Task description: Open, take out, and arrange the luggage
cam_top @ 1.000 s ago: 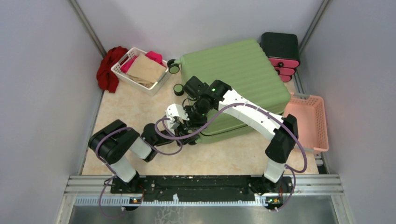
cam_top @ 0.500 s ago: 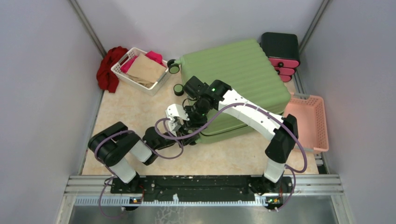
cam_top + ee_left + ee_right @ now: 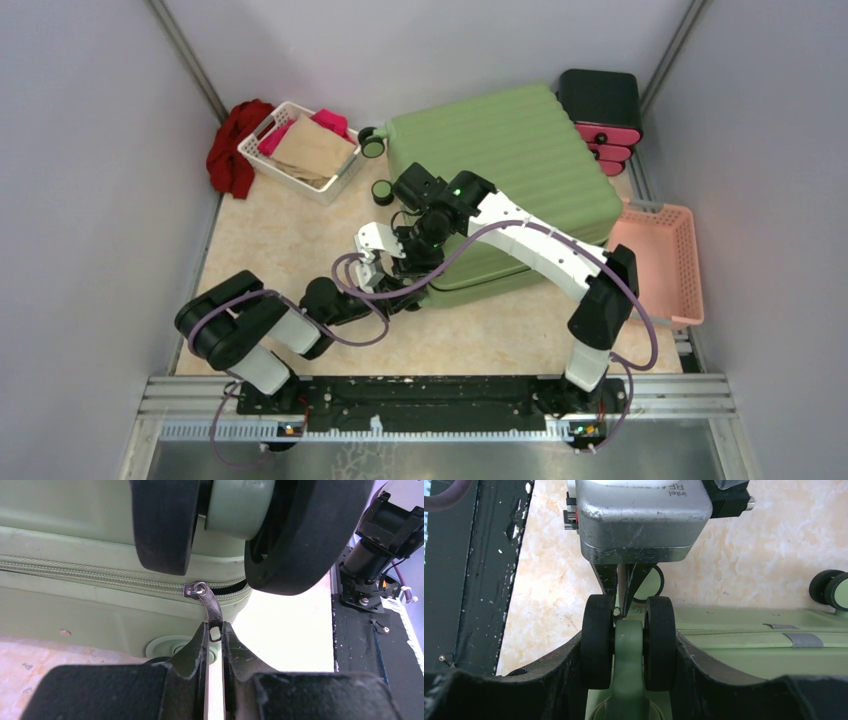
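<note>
The light-green ribbed luggage [image 3: 510, 175] lies flat and closed on the floor. In the left wrist view my left gripper [image 3: 215, 631] is shut on the dark metal zipper pull [image 3: 213, 611], just below the caster's two black wheels [image 3: 165, 525] at the luggage's near-left corner. The zipper track [image 3: 100, 576] runs off to the left, closed. In the right wrist view my right gripper [image 3: 628, 645] is around the double black caster wheel [image 3: 597, 645] at that same corner. In the top view both grippers meet at that corner [image 3: 408, 270].
A white basket [image 3: 268, 158] with folded clothes and a red cloth [image 3: 232, 145] are at the back left. A black-and-pink drawer box [image 3: 600, 108] stands behind the luggage. A pink plastic basket [image 3: 690, 260] lies to its right. Two more casters [image 3: 373, 147] stick out on the luggage's left side.
My left arm's elbow has swung left and toward the near edge. Both grippers stay at the luggage corner, the left one now shut.
</note>
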Robot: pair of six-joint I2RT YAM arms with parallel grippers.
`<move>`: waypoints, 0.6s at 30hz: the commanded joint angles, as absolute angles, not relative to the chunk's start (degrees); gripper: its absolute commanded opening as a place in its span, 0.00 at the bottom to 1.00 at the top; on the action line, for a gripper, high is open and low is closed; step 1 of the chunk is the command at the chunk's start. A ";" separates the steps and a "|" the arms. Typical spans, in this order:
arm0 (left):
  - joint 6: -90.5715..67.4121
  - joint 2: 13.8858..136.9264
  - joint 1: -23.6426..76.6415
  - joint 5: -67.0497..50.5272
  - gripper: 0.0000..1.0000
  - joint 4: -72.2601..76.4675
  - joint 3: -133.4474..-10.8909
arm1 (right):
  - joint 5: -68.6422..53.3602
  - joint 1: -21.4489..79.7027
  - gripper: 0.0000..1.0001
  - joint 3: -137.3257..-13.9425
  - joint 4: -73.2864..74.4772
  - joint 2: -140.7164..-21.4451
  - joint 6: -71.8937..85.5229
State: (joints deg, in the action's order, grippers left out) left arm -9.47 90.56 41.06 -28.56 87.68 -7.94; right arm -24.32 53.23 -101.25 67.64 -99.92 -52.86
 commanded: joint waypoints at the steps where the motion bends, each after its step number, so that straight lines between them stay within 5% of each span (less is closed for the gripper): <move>1: -10.78 87.95 41.13 -25.99 0.09 95.88 -8.48 | -29.22 53.64 0.00 -104.94 70.75 -97.56 -51.15; 8: -14.56 87.48 41.30 -23.84 0.11 93.69 -9.10 | -29.27 53.61 0.00 -104.94 70.84 -97.49 -51.06; 12: -16.11 87.23 41.40 -20.99 0.25 93.46 -8.55 | -29.27 53.62 0.00 -104.90 70.86 -97.39 -51.06; 18: -16.99 86.97 42.35 -19.19 0.32 92.69 -8.53 | -29.27 53.62 0.00 -104.85 70.84 -97.44 -51.06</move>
